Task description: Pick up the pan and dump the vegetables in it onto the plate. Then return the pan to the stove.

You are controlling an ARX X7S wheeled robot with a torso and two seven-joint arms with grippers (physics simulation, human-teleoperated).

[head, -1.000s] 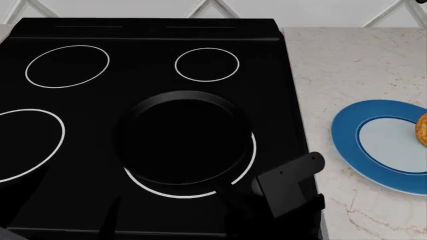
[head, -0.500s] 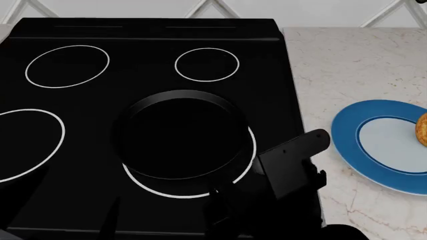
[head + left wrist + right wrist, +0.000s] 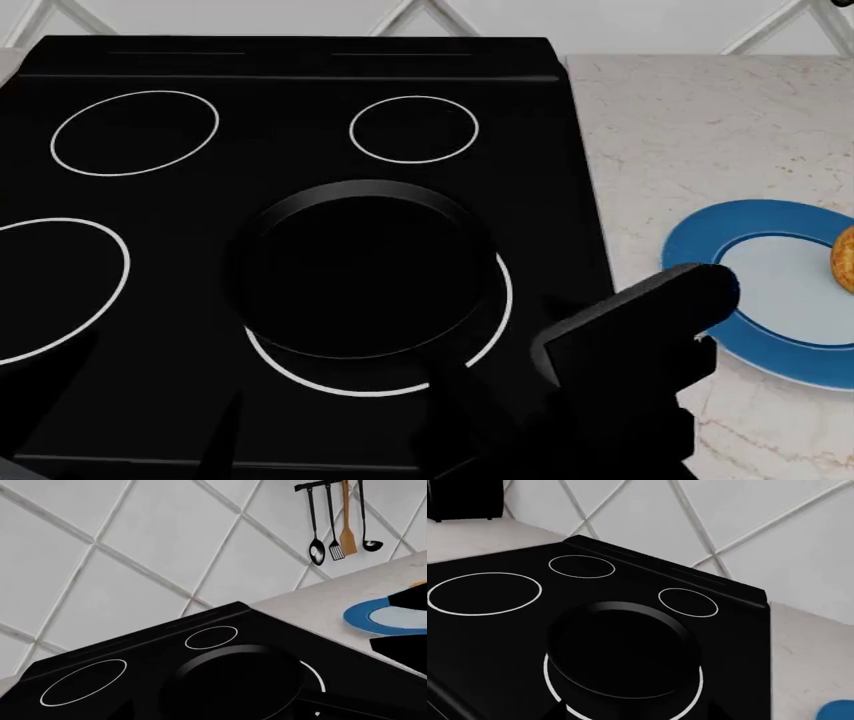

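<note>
The black pan sits flat on the stove, over the front right burner ring, with nothing visible inside it. Its handle points toward the stove's front right. The mushroom lies on the blue-rimmed plate on the counter to the right. My right arm hovers above the stove's front right corner, clear of the pan. The right gripper is open, fingers showing only as dark tips. My left gripper hangs low at the front left, its dark fingers apart and empty.
A marble counter runs right of the stove. Kitchen utensils hang on a rail on the tiled wall behind the plate. A black appliance stands on the counter left of the stove. The other burner rings are bare.
My right arm has lifted and drawn back to the right, away from the pan handle, now overlapping the plate's near rim. The pan has shifted slightly to the back left; the plate and mushroom have not moved.
</note>
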